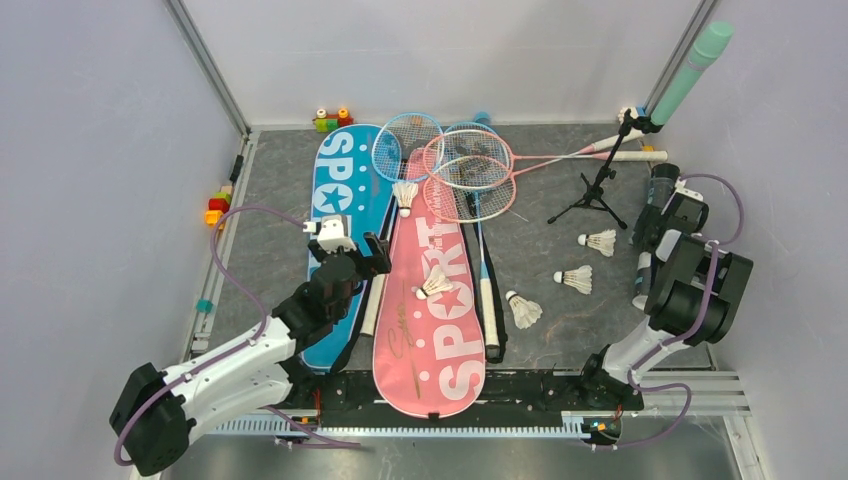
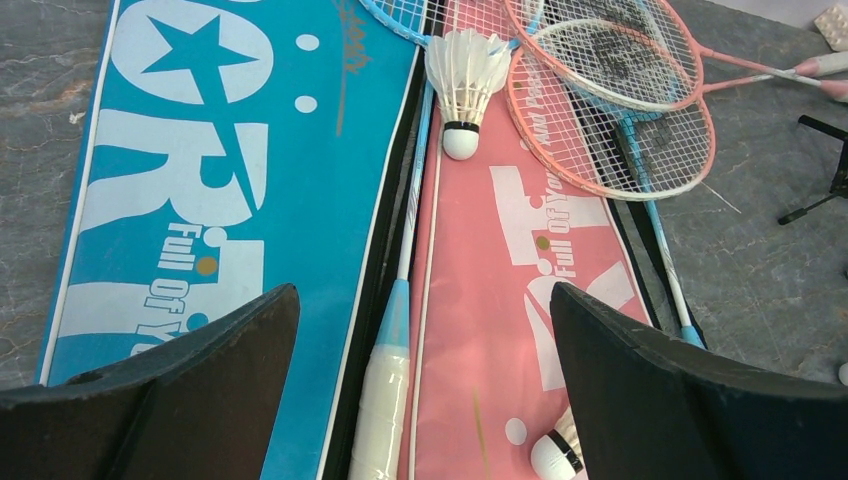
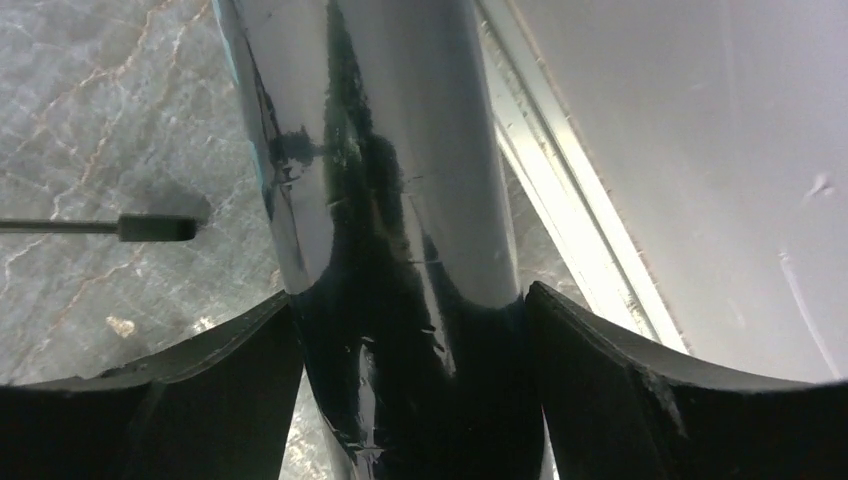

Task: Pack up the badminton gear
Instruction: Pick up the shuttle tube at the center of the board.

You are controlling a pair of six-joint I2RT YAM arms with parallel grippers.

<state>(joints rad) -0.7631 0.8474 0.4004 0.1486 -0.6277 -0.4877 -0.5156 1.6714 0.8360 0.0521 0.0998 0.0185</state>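
**Packing Barely Begun: All the Gear Out in the Open**

We found the two largest pieces, the blue bag (image 1: 340,215) and the pink bag (image 1: 432,330), lying flat and side by side on the table (image 1: 560,340). We judged that nothing had been packed into either one.

The rackets came next in size. Two blue rackets (image 1: 407,145) and two pink rackets (image 1: 470,185) lay with their heads overlapping across the far ends of the bags. The pink pair's handles pointed off toward the right wall. One blue racket ran down the seam between the bags, and its white handle (image 2: 385,400) sat just under the left gripper (image 2: 422,295). That claw hovered above it with its jaws spread wide, holding nothing.

The dark tube (image 3: 400,150) lay at the right edge of the table, close to the wall. It sat between the fingers of the right gripper (image 3: 410,300). Both fingers looked to be against its sides, but from so close a view we could not tell whether the claw had clamped on it.

Smallest of all, the shuttlecocks (image 1: 576,280) were scattered. Two rested on the pink bag and three on the bare table between that bag and the right arm.

By our reckoning, every piece remained to be stowed: shuttlecocks into the tube, rackets into the bags.
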